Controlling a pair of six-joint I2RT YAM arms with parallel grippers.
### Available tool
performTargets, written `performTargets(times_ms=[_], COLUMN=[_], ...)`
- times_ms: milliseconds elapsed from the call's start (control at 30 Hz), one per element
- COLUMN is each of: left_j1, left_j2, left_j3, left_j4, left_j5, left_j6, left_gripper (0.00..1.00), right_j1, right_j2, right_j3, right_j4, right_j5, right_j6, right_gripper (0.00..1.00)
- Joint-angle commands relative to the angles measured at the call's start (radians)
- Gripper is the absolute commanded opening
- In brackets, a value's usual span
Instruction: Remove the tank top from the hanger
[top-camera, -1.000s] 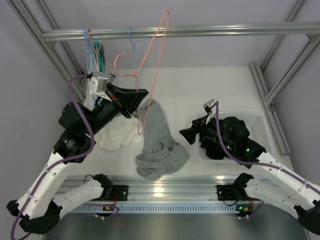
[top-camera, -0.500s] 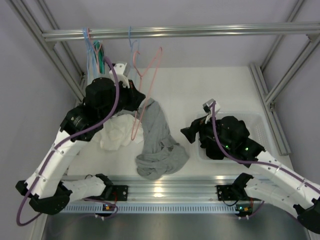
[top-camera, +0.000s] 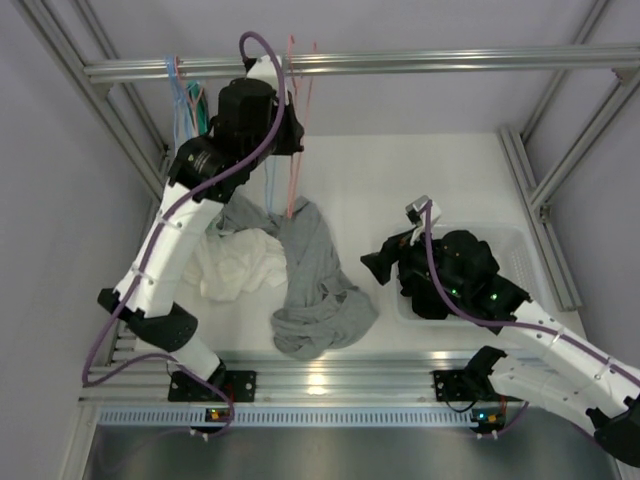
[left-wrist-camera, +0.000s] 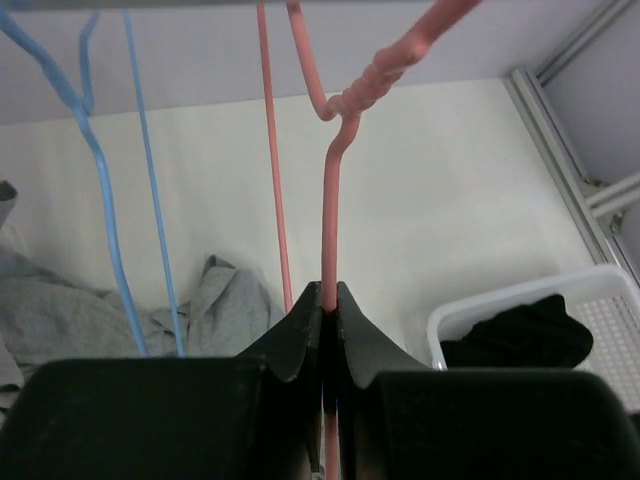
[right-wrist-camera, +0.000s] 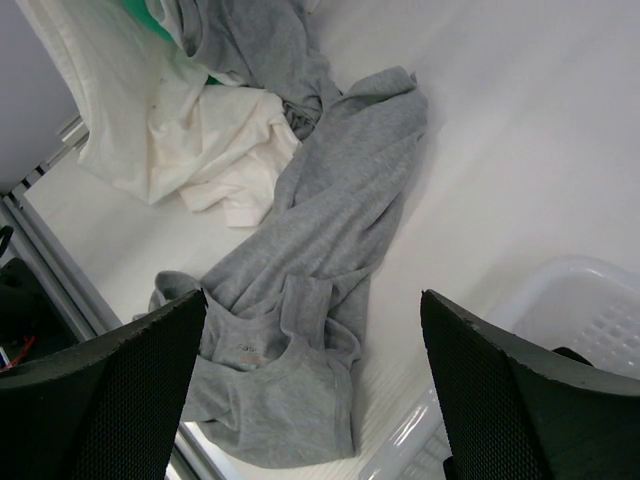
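Note:
The grey tank top (top-camera: 318, 285) lies crumpled on the white table, off the hanger; it fills the right wrist view (right-wrist-camera: 300, 300). My left gripper (top-camera: 290, 135) is raised to the top rail and shut on the pink wire hanger (top-camera: 296, 130), whose wire runs up between my fingertips (left-wrist-camera: 327, 300) to a twisted neck (left-wrist-camera: 365, 85). My right gripper (top-camera: 372, 266) is open and empty, hovering just right of the tank top, beside the bin.
A metal rail (top-camera: 420, 62) crosses the back with blue hangers (top-camera: 180, 90) on it. White and grey garments (top-camera: 235, 265) are piled at the left. A white bin (top-camera: 520, 250) with black clothing stands at the right, behind my right arm.
My left arm has moved the pink hanger down and back to the rail. The tank top stays on the table. The right arm has not moved.

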Motion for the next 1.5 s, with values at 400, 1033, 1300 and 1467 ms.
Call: performTargets(times_ms=[400, 1033, 1300, 1467], left_j1=[0.196, 0.179, 0.124, 0.083], left_j2=[0.175, 0.095, -0.041, -0.181], left_j3=[0.182, 0.004, -0.054, -0.158], left_j4=[-0.046, -0.050, -0.049, -0.047], left_j5=[0.147, 0.195, 0.170, 0.181], left_j6=[-0.051, -0.081, -0.084, -0.091], left_gripper=[0.00, 0.17, 0.64, 0.99], right_j1=[0.008, 0.006, 0.018, 0.095], right_j2=[-0.005, 0.039, 0.217, 0.413], right_j3=[0.060, 0.049, 0.058, 0.114], right_j4=[0.008, 0.052, 0.137, 0.137], right_j5=[-0.016, -0.096, -0.177, -0.064], right_j6=[-0.023, -0.032, -0.041, -0.079], right_gripper=[0.85, 0.90, 0.99, 0.99])
